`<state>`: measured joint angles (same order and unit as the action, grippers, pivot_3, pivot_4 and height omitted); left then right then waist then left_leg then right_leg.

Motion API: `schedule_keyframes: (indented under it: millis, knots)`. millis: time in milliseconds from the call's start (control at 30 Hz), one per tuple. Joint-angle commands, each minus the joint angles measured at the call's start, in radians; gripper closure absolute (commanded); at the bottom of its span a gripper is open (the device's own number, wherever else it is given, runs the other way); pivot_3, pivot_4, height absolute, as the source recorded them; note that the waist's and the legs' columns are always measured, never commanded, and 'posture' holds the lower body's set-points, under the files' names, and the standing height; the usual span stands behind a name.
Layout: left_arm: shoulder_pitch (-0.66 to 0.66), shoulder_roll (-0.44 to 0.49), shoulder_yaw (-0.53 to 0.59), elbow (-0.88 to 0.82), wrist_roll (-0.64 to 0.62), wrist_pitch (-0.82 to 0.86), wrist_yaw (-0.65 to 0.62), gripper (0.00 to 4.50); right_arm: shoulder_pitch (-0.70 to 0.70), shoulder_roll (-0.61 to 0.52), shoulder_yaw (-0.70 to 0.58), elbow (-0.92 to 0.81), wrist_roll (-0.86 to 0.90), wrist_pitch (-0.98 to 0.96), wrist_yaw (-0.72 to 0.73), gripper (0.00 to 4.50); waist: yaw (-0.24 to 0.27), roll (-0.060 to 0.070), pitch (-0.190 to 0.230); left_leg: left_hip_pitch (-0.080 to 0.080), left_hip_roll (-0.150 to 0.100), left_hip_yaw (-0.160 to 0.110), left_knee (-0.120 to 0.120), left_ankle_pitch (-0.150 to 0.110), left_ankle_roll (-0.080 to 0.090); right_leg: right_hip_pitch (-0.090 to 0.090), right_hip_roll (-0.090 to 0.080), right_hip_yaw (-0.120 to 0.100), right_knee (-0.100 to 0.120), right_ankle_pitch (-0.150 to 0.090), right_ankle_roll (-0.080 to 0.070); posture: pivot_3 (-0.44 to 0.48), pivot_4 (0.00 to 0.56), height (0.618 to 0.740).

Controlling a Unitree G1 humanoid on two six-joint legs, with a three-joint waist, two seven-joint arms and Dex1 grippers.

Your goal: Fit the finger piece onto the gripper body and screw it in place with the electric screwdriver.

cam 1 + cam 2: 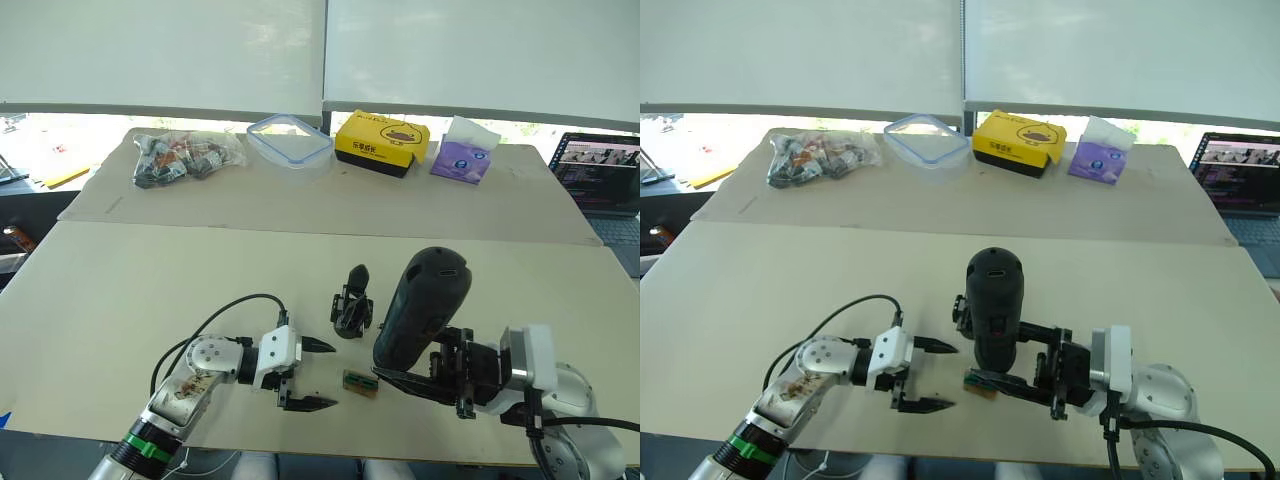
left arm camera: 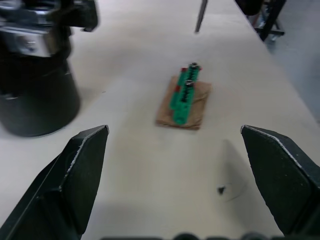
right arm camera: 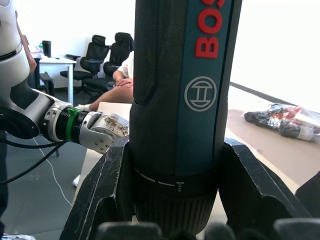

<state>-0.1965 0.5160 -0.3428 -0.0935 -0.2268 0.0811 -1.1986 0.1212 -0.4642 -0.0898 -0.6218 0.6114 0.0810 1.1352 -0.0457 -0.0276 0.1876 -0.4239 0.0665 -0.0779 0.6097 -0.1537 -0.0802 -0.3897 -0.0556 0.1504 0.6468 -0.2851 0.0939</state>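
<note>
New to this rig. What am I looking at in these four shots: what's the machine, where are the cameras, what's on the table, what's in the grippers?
It is a humanoid robot with two arms, each ending in a two-fingered black gripper.

Two pictures come from a stereo camera on its head, looking down over the table. The other two come from cameras on the wrists, looking along each gripper's fingers.

The right gripper is shut on the electric screwdriver, held upright; the right wrist view shows its barrel between the fingers. The left gripper is open and holds nothing. Its wrist view looks at a small green-and-tan block lying on the table.

The gripper body stands on the table beyond that block. Along the far edge are a bag of parts, a clear container, a yellow box, a tissue pack and a laptop.
</note>
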Motion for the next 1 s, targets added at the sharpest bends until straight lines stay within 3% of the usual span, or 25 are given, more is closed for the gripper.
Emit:
schedule_keyframes:
  millis: [33,1000]
  knots:
    - [-0.02,0.0,-0.019,-0.019,0.001,-0.009,-0.019,0.0,-0.014,-0.004,-0.003,-0.016,0.022,-0.054,0.001,2.54,0.0,0.0,0.0,0.0,0.0,0.0,0.0,0.0,0.0,0.0,0.0,0.0,0.0,0.0,0.0,0.0,0.15,0.74]
    - [-0.03,-0.046,-0.075,0.012,0.056,0.011,0.028,0.0,-0.026,-0.041,0.046,0.035,0.0,-0.099,0.005,2.54,0.001,0.0,0.0,0.0,0.0,0.0,0.001,0.0,0.0,0.001,0.0,0.0,0.0,0.0,0.0,0.0,0.15,0.74]
